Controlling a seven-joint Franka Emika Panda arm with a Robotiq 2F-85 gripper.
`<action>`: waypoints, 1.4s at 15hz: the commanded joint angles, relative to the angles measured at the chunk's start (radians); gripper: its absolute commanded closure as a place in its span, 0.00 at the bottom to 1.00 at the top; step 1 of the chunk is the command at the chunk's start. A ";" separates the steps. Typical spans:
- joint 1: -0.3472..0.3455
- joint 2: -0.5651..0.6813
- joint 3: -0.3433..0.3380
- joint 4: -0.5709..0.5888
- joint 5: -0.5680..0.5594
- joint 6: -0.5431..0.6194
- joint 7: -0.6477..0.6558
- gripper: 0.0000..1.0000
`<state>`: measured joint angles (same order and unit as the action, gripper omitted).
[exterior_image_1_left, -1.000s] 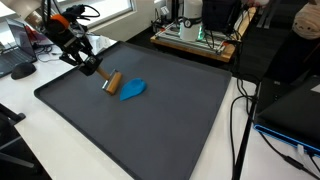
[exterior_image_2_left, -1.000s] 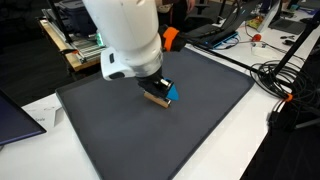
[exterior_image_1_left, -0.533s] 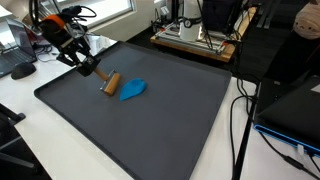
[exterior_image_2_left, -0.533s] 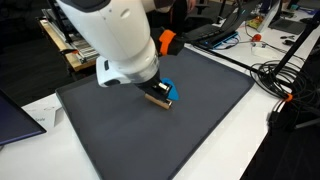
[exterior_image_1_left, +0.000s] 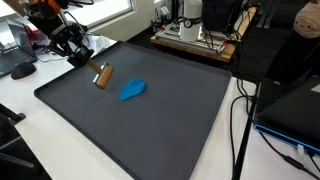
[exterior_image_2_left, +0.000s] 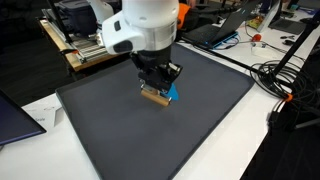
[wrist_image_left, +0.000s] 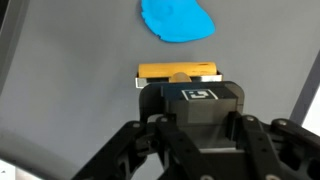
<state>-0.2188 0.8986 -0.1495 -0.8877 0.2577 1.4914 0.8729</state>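
My gripper (exterior_image_1_left: 84, 60) is shut on a wooden handle. The handle carries a round wooden roller (exterior_image_1_left: 101, 76) at its tip. The roller is held up in the air above the dark grey mat (exterior_image_1_left: 150, 130). A smooth, flattened piece of blue dough lies on the mat just beside the roller, apart from it. In the wrist view the wooden roller (wrist_image_left: 178, 72) sits just ahead of my gripper (wrist_image_left: 196, 108), with the blue dough (wrist_image_left: 177, 20) beyond it. In an exterior view my gripper (exterior_image_2_left: 158, 76) stands over the roller (exterior_image_2_left: 154, 96), with the blue dough (exterior_image_2_left: 172, 93) behind it.
The mat covers most of a white table (exterior_image_1_left: 40, 130). Black cables (exterior_image_1_left: 240, 120) run along the mat's right edge. A rack of electronics (exterior_image_1_left: 195, 35) stands behind the mat. A laptop corner (exterior_image_2_left: 20, 115) and more cables (exterior_image_2_left: 285, 75) lie at the table's sides.
My gripper has lifted the wooden roller higher above the mat. The blue dough has stayed in place.
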 joint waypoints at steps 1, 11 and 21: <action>0.064 -0.110 -0.031 -0.089 -0.075 -0.002 0.004 0.77; 0.238 -0.371 -0.055 -0.422 -0.151 0.161 0.071 0.77; 0.401 -0.621 -0.009 -0.837 -0.424 0.451 0.478 0.77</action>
<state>0.1529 0.3970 -0.1787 -1.5683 -0.0771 1.8757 1.2218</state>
